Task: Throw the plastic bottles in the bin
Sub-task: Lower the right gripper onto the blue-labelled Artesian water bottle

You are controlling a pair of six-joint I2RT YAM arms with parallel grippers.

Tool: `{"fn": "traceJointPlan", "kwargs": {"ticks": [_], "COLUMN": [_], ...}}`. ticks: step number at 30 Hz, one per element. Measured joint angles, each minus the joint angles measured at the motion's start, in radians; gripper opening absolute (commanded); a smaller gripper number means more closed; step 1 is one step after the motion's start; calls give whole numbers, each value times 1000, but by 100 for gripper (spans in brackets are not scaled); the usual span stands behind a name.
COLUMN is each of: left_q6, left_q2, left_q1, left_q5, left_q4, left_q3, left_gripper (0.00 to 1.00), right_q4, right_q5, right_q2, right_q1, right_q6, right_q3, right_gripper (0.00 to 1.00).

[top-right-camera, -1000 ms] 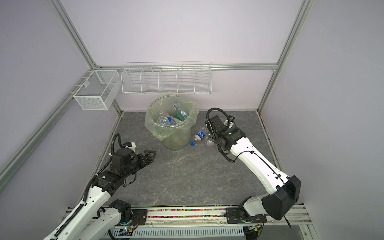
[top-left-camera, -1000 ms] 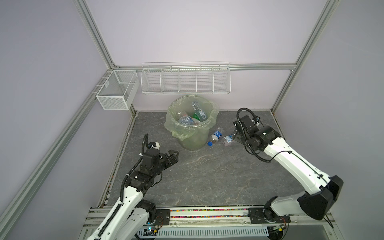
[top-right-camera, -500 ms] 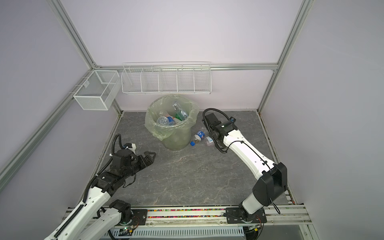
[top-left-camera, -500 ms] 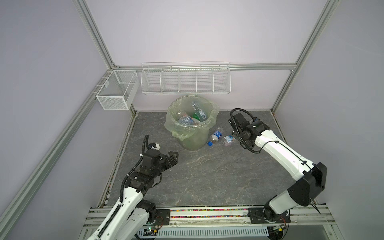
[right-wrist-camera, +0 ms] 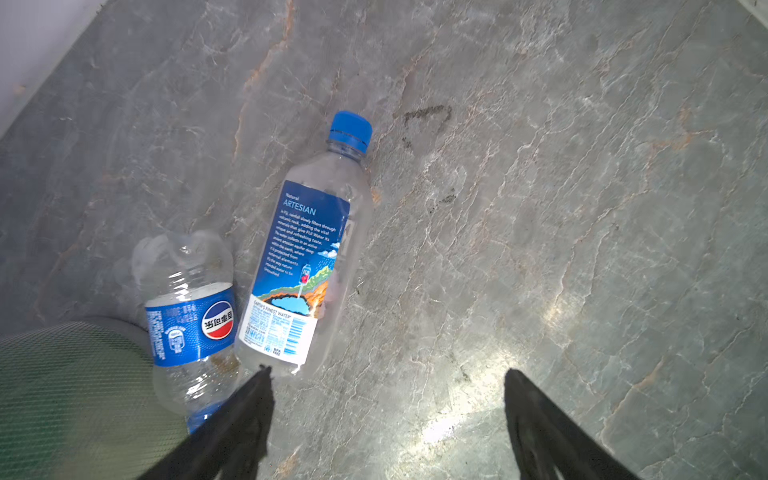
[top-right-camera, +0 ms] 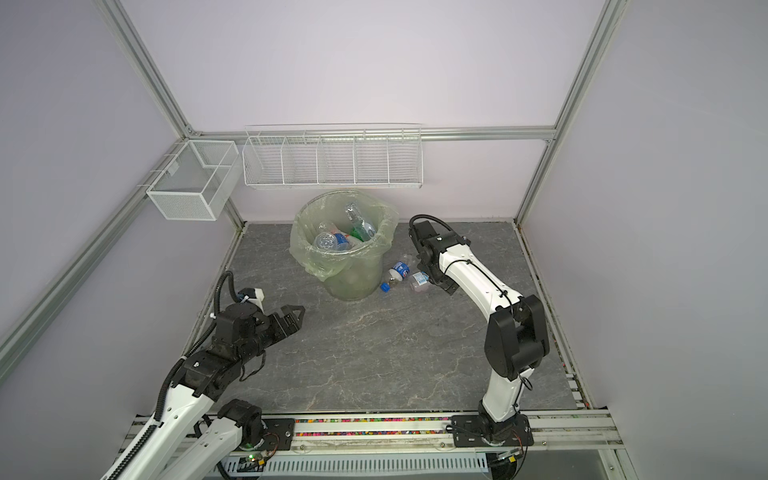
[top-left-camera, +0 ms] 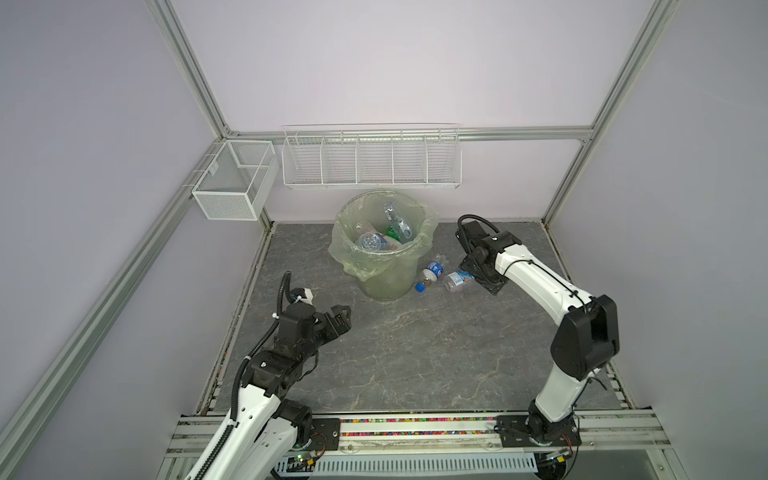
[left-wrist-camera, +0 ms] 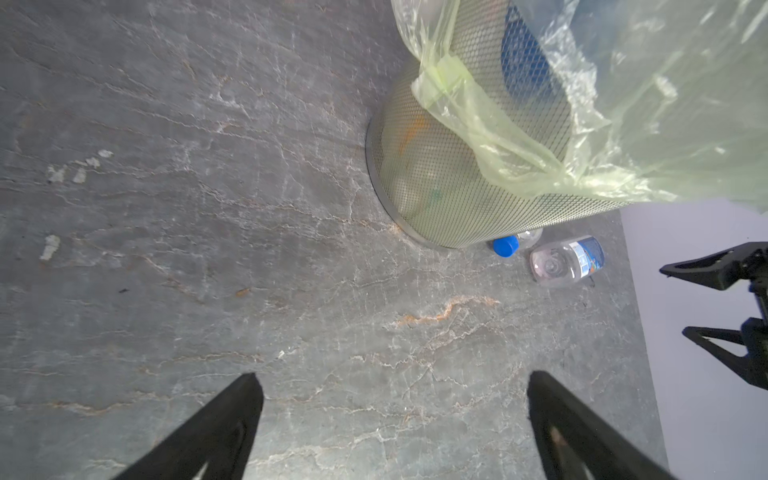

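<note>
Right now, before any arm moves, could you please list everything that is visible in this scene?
round mesh bin lined with a pale-green plastic bag: one, grey-green, back of the table.
plastic bottles inside the bin: several, mostly clear, some green; exact count hidden.
clear bottle with blue round-logo label: one, lying beside the bin's foot.
clear water bottle with blue picture label: one, blue cap, lying next to it.
white mesh box basket: one, on the left wall rail.
long white wire rack: one, on the back wall above the bin.
grey marbled tabletop: one.
left fingers: two, black, open, empty.
right fingers: two, black, open, empty, by the water bottle.
</note>
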State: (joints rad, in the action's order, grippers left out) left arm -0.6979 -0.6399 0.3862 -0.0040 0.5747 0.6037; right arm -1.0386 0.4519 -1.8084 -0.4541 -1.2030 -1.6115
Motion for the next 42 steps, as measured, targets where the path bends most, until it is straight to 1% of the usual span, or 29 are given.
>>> {"fn": "traceJointPlan", "kwargs": {"ticks": [4,10,14,19,28,33,42], "left_q6": [6,26,26,19,18,17,11], "left_q2": [12,-7,-10,4,14,14,10], "left_q1": [0,0,0,0,0,0,0], "left_q5": [-19,-44,-44,-39,-27,-24,-21], "left_q4": [11,46,55,54,52,52,50], "left_q3": [0,0,0,-4,-17,-29,-30], "left_gripper": [99,99,99,99,99,99,99], "right_q4": [4,27,93,163,174,175,203], "right_q5": [-1,-48,-113,-162,-205,-226,-240], "right_q2": [-49,-66,-119,-159,-296,-337,-337], "right_q1": [6,43,68,81,81,81,81], "right_q6": [10,11,41,39,12,-11,-52], "right_q3": [-58,-61,-67,-64,-152,-148,-64], "right_gripper": [88,88,88,88,88,89,95]}}
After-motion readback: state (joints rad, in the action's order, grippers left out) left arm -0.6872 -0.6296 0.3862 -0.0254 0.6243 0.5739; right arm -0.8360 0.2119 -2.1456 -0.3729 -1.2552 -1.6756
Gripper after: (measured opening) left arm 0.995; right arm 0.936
